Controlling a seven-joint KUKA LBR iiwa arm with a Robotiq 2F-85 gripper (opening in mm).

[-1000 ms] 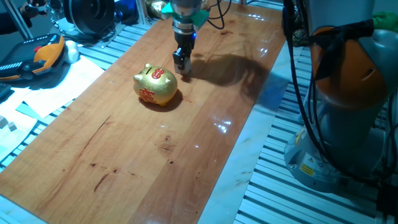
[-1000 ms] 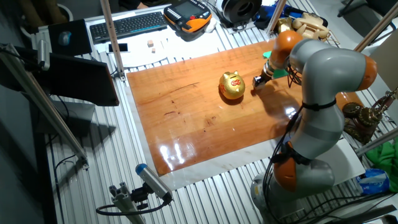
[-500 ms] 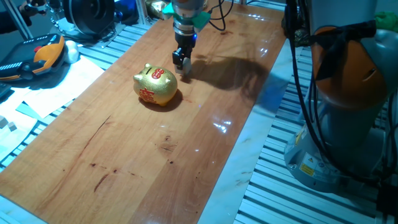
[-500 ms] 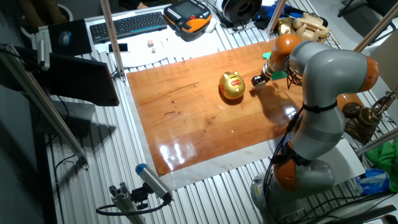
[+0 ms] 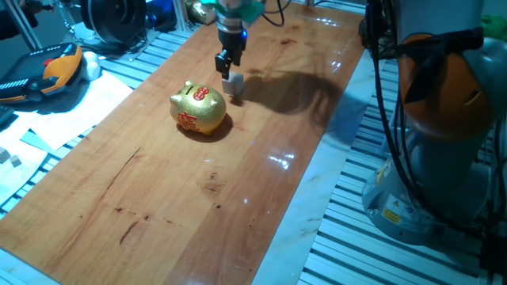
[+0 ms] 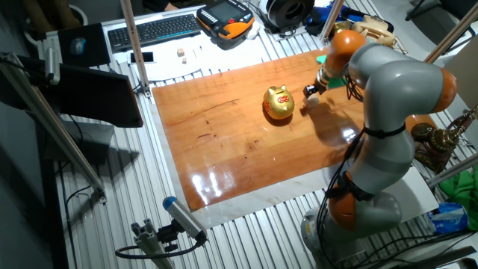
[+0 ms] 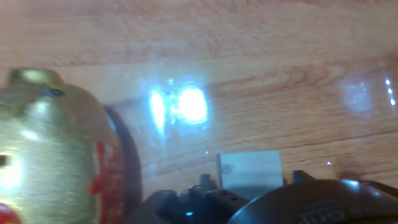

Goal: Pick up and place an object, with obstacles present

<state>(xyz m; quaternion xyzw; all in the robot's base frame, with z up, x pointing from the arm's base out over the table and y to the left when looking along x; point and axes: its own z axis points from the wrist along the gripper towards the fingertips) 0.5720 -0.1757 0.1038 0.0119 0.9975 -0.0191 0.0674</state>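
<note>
Place step done: fingers [image 5: 230,71] open above cube [image 5: 233,81], now on the surface [image 5: 261,166] near far edge. Next: move up and away, leaving cube on the table.

In the hand view the gold piggy bank [image 7: 59,155] is blurred and cut off by the left and bottom edges, so only part of its body and red marking shows. The wooden cube [image 7: 250,175], right of the piggy bank, has its lower part hidden behind the dark tool body at the bottom edge. From one fixed view the cube [image 5: 232,81] beyond the piggy bank [image 5: 198,108] is too small to tell whether the tool [image 5: 226,70] touches it. In the other fixed view the cube [image 6: 312,99] is a mere pale speck.
</note>
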